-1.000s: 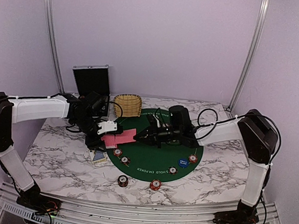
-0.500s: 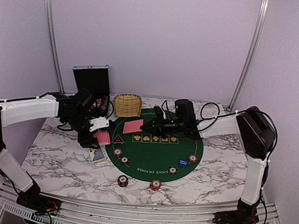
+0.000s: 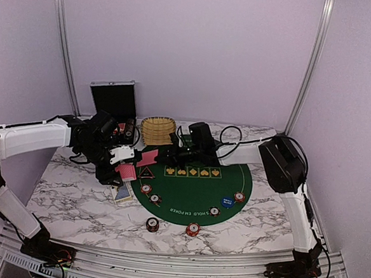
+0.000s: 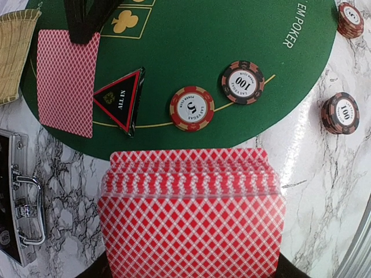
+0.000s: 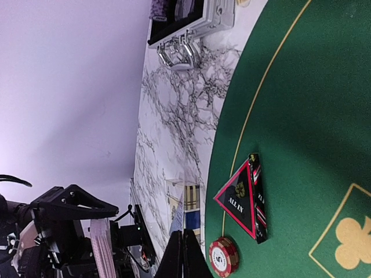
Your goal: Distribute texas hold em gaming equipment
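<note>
One red-backed card [image 4: 65, 81] is held over the green mat's [image 4: 232, 29] edge beside the triangular marker [image 4: 122, 99]. The right end effector [image 5: 182, 255] is pinched narrow on its corner, seemingly to set it down. The deck [image 4: 191, 214] hangs clamped in the left end effector [image 3: 126, 170] over the tabletop [image 4: 313, 168], probably handy for dealing.

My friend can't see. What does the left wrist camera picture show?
A stack of red-backed cards fills the bottom. Beyond it, one face-down card is held over the green mat, on which lie a black triangle marker and two chips.
</note>
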Robot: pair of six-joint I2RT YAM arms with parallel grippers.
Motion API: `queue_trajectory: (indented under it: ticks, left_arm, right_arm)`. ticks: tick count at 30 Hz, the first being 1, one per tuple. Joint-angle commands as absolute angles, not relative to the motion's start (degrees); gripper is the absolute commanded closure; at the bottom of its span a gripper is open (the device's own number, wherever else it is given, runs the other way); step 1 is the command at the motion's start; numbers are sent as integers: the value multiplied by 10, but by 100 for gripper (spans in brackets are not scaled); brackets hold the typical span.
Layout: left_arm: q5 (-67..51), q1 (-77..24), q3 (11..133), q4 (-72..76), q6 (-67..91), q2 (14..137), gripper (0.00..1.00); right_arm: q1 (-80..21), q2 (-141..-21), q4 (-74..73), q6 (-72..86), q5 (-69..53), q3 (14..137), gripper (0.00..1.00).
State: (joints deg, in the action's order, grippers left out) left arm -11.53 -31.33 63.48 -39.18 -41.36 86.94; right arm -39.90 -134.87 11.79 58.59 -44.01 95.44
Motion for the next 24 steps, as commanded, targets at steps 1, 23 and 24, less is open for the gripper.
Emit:
queue_trajectory:
  ticks: [1,23,24]
  left_arm:
    - [-126,-312,636,-403,-411,860,74]
    - [-131,-314,653,-408,-414,875,74]
    - [-133,-314,653,-408,-414,875,74]
  right_arm:
    - [-412,-1387,80,577,-424,1007,100]
    - [-412,-1357,-54,461,-356,986,54]
    - [-410,-1348,-55,457,-353,979,51]
